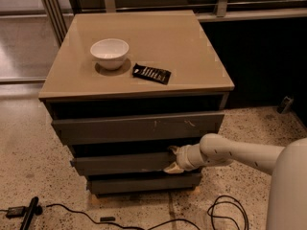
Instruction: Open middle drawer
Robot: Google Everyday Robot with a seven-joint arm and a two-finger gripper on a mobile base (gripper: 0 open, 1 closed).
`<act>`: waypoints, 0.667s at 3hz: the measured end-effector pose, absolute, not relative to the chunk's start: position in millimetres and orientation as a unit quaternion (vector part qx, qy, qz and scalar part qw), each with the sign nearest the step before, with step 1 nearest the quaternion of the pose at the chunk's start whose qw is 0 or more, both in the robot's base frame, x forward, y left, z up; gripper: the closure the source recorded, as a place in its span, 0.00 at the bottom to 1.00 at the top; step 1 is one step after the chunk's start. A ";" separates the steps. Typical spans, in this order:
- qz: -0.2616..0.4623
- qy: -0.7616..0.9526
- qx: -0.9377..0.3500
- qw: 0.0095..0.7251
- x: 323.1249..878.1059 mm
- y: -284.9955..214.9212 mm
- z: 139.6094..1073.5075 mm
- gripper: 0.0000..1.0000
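Claw [172, 159] sits at the right end of the middle drawer [120, 163], low on the front of the cabinet. It is spread: upper finger [171, 150] at the top edge of the drawer face, the lower one at approx. the bottom edge, w/ the panel between them. Can't tell if either finger presses on the panel. The pale arm [240, 155] comes in from the right, roughly level, wrist pointing left at the drawer.

Middle drawer is a plain dark grey face w/o handle, 2nd of three. A dark gap runs above it, and its left end stops short of the left end of the drawer above. Can't tell how far out it stands.

Top drawer [134, 127] is the widest, w/ pale scratch marks right of centre. Bottom drawer [144, 183] is just under the claw, close to the floor [29, 147].

The table [158, 32] is the tan top over the drawers. On it, left of centre: a white bowl [110, 53], upright. Just to its right and a bit nearer the front edge lies a flat black packet [151, 73], angled, not touching the bowl.

On the speckled floor: black cable [225, 214] looped at lower right, and a black stick-like item [29, 212] w/ a cord at lower left.
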State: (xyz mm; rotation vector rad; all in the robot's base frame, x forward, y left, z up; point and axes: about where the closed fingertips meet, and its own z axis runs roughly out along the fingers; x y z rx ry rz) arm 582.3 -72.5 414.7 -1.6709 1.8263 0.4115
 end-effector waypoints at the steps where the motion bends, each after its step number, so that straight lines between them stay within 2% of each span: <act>1: 0.155 0.691 -0.633 0.311 580.1 -73.5 419.0 0.73; 2: 0.155 0.691 -0.633 0.311 580.1 -73.5 424.6 0.96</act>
